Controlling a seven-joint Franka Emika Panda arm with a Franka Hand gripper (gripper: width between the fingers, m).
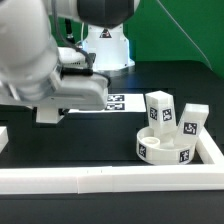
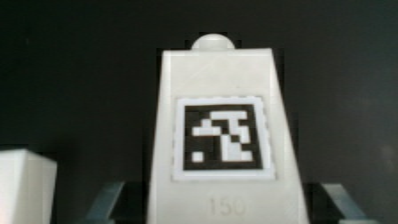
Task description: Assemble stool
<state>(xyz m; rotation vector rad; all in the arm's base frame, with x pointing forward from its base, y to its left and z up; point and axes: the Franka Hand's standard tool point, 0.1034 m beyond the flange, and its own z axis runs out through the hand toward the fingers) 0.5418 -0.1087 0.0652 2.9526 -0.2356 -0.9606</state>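
Note:
In the wrist view a white leg block (image 2: 222, 90) with a black-and-white tag fills the middle, a small peg at its far end. It stands between my gripper's (image 2: 224, 205) two grey fingers (image 2: 112, 200), which are shut on its sides. In the exterior view my arm (image 1: 50, 70) covers the left half and hides most of the gripper and of the held leg. The round white seat (image 1: 163, 148) lies at the exterior view's right. Two more leg blocks stand in it, one upright (image 1: 158, 109) and one leaning (image 1: 193, 122).
The marker board (image 1: 117, 101) lies on the black table behind the arm. White border rails run along the front (image 1: 100, 178) and the exterior view's right (image 1: 213, 150). A white edge (image 2: 22, 185) shows beside the held leg. The white robot base (image 1: 105, 45) stands at the back.

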